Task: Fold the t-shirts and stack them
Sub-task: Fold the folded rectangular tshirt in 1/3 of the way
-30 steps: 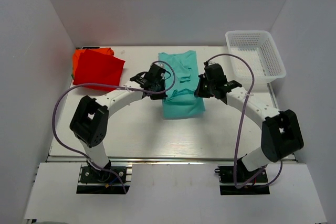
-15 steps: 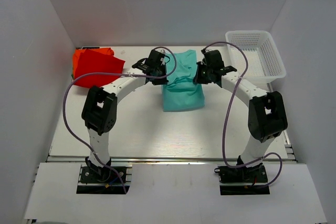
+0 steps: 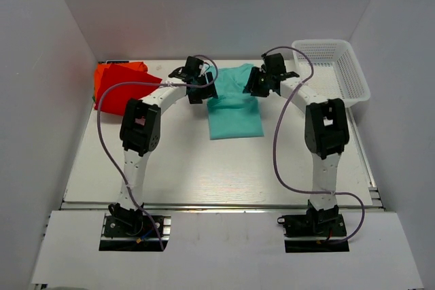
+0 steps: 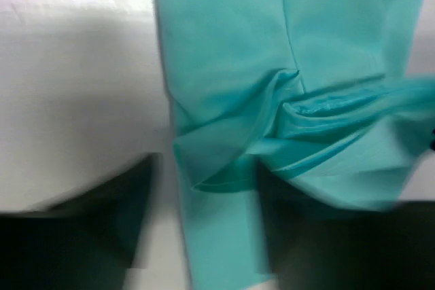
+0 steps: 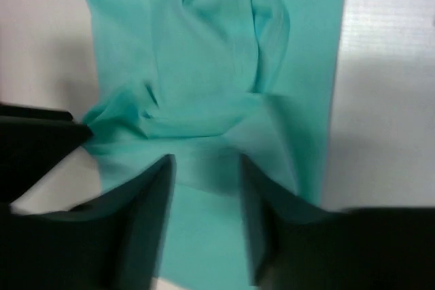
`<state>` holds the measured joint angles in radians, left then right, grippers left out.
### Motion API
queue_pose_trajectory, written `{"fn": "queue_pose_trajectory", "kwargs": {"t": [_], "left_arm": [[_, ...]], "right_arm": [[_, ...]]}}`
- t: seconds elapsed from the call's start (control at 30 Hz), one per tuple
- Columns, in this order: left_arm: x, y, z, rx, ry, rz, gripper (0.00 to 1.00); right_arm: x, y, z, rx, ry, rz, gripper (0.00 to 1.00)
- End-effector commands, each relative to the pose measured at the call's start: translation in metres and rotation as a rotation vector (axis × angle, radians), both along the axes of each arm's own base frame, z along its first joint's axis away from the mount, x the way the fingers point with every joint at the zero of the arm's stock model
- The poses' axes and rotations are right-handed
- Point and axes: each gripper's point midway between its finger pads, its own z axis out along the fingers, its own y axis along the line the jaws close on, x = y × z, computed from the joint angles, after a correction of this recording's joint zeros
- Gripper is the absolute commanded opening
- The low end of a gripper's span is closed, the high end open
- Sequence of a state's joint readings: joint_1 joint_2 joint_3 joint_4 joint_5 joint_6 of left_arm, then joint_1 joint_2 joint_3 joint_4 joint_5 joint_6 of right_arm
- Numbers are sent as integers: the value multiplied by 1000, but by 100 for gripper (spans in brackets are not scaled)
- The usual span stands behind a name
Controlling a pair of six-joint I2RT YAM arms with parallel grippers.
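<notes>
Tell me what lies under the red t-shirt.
Orange cloth peeks out from beneath the red t-shirt along its far and left edges. The rest of it is covered, so its shape and extent cannot be seen.

The teal t-shirt (image 3: 234, 110) is soft matt cloth, finely creased. At the frame's upper left, the red t-shirt (image 3: 121, 87) looks matt cloth too. The basket (image 3: 355, 78) is white plastic mesh; the table (image 3: 204, 168) is pale and finely ribbed.

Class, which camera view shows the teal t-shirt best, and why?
Top external: nearly the whole teal t-shirt is in frame, outline clear. Both wrist views show only close, blurred patches of its creased cloth.
</notes>
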<state>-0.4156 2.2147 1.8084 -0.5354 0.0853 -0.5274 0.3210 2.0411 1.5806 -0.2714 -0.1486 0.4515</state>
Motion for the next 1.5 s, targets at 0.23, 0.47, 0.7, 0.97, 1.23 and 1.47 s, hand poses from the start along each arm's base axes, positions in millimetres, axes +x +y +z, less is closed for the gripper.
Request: {"fn": "queue_pose_trajectory", "kwargs": {"t": [0.23, 0.47, 0.7, 0.97, 1.23, 1.47], "left_arm": [[64, 47, 94, -141, -168, 129, 100], [2, 15, 88, -220, -185, -134, 100], [-61, -11, 42, -245, -88, -280, 100], [-122, -26, 24, -243, -107, -395, 100], [-138, -42, 13, -259, -134, -470, 100], [-139, -45, -2, -238, -80, -468, 100]], "right_arm": [[83, 0, 98, 180, -199, 1, 90], [-17, 0, 49, 183, -85, 165, 90], [-62, 19, 46, 253, -121, 331, 90], [-72, 80, 6, 366, 8, 492, 90], [-48, 126, 12, 448, -38, 513, 90], [-5, 129, 8, 461, -88, 378, 90]]}}
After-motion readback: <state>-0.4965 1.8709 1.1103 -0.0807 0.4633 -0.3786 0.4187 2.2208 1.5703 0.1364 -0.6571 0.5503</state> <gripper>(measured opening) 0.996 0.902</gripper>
